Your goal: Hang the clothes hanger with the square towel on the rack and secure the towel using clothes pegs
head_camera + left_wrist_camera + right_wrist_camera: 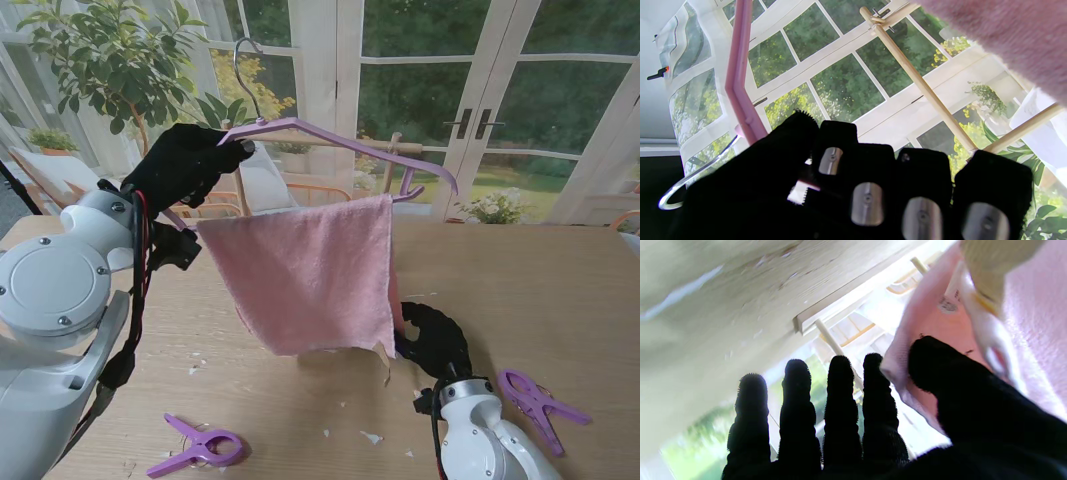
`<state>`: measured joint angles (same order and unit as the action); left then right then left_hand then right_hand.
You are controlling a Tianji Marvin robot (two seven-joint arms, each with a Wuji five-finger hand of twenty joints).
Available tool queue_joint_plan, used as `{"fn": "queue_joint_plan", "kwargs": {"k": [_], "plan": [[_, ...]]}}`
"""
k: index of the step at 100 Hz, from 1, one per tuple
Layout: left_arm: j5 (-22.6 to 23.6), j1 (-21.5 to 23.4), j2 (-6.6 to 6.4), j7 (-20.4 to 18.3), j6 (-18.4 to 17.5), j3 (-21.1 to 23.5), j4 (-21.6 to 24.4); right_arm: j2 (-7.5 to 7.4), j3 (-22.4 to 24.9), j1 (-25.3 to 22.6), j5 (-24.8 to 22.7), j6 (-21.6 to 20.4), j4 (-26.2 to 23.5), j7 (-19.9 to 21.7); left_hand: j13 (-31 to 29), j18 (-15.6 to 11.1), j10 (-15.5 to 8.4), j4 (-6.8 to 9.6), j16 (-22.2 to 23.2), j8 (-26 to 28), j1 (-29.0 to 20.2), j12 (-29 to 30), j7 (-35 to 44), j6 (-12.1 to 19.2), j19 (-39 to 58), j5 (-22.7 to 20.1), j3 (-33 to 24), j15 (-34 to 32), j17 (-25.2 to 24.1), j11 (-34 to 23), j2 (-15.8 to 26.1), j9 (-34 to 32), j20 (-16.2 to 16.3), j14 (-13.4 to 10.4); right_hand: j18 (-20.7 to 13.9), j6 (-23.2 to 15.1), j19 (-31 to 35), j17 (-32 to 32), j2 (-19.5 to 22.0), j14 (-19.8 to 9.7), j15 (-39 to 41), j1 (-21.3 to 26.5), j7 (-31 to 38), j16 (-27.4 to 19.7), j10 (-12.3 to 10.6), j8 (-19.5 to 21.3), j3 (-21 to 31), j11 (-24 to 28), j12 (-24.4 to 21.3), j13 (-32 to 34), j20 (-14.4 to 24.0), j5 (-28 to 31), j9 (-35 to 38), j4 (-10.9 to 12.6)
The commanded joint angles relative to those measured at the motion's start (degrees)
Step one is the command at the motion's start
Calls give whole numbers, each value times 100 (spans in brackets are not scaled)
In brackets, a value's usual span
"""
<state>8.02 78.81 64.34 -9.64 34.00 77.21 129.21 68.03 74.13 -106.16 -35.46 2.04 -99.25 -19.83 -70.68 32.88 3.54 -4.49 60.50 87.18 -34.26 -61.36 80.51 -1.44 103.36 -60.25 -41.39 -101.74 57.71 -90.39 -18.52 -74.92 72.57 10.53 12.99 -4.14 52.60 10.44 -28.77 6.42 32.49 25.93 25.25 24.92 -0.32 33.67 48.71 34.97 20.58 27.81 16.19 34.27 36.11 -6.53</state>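
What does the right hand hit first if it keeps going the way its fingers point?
Probably the pink towel: the right hand has its thumb already beside the lower edge. The four fingers point past it toward the rack's wooden leg, depth unclear.

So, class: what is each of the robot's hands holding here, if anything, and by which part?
The left hand grips the clothes hanger at the left end of its shoulder, near the hook. The right hand holds nothing; its fingers are spread beside the towel's lower corner.

A plain pink towel [310, 275] drapes a lilac hanger [330, 132] gripped by black-gloved fingers [232, 148], with purple pegs [198, 447] on the pale wooden desk [560, 300].
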Motion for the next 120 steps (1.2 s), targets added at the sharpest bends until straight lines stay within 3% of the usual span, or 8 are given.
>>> {"fn": "queue_joint_plan", "kwargs": {"k": [1, 29, 51, 74, 86, 104, 120], "plan": [[51, 25, -2, -94, -37, 27, 54, -112, 117, -306, 46, 37, -309, 23, -177, 32, -773, 195, 86, 244, 96, -51, 213, -295, 1662, -466, 72, -768, 252, -551, 213, -157, 208, -453, 37, 75, -355, -145, -140, -58, -256, -251, -287, -129, 10, 19, -50, -158, -111, -237, 2270, -302, -341, 280], [289, 160, -45, -168, -207, 90, 87, -312, 1260, -1773, -1693, 356, -1681, 352, -178, 0, -773, 181, 75, 248, 44, -51, 193, -302, 1662, -448, 133, -763, 260, -551, 243, -157, 172, -454, 119, 88, -618, 2, 301, -29, -436, -394, -453, -171, 46, -87, -688, -274, -211, -223, 2307, -513, -500, 388], [516, 342, -53, -131, -423, 28, 219, -241, 2155, -2903, -2217, 570, -2146, 113, -179, -26, -773, 175, 64, 255, 12, -51, 173, -302, 1662, -417, 174, -760, 267, -551, 296, -157, 148, -475, 118, 117, -650, 11, 382, -35, -499, -365, -548, -194, 85, -117, -825, -386, -255, -293, 2307, -621, -584, 436], [597, 410, -53, -106, -473, -53, 306, -168, 2641, -3587, -2534, 922, -2042, -168, -180, -88, -777, 175, 51, 273, -11, -48, 158, -271, 1662, -390, 223, -762, 279, -537, 308, -157, 117, -515, 78, 279, -936, -131, 394, -58, -781, -417, -770, -350, 199, -183, -946, -597, -373, -636, 2178, -960, -1000, 469], [636, 442, -67, -148, -505, -52, 304, -175, 2674, -3749, -2794, 1387, -1915, -142, -180, -96, -781, 176, 46, 277, -7, -47, 153, -264, 1662, -390, 237, -762, 280, -529, 313, -157, 109, -525, 92, 638, -1266, -279, 477, 103, -1115, -666, -1007, -565, 399, -234, -1140, -818, -497, -1012, 2060, -1319, -1469, 465], [619, 476, -69, -158, -482, -66, 312, -207, 2713, -3662, -3115, 1841, -1448, -165, -180, -94, -783, 179, 40, 277, -19, -48, 151, -274, 1662, -391, 242, -763, 278, -527, 309, -157, 100, -518, 61, 952, -1543, -398, 565, 125, -1321, -865, -1167, -717, 531, -212, -1330, -891, -549, -1349, 1992, -1664, -1905, 463], [679, 494, -82, -189, -524, -96, 290, -192, 2730, -3362, -2770, 1846, -979, -152, -180, -101, -783, 181, 37, 277, -13, -49, 152, -270, 1662, -392, 245, -763, 281, -526, 315, -157, 96, -524, 4, 1084, -1627, -430, 604, 94, -1319, -1018, -1233, -747, 544, -167, -1423, -848, -538, -1461, 1993, -1905, -2155, 455]]}}
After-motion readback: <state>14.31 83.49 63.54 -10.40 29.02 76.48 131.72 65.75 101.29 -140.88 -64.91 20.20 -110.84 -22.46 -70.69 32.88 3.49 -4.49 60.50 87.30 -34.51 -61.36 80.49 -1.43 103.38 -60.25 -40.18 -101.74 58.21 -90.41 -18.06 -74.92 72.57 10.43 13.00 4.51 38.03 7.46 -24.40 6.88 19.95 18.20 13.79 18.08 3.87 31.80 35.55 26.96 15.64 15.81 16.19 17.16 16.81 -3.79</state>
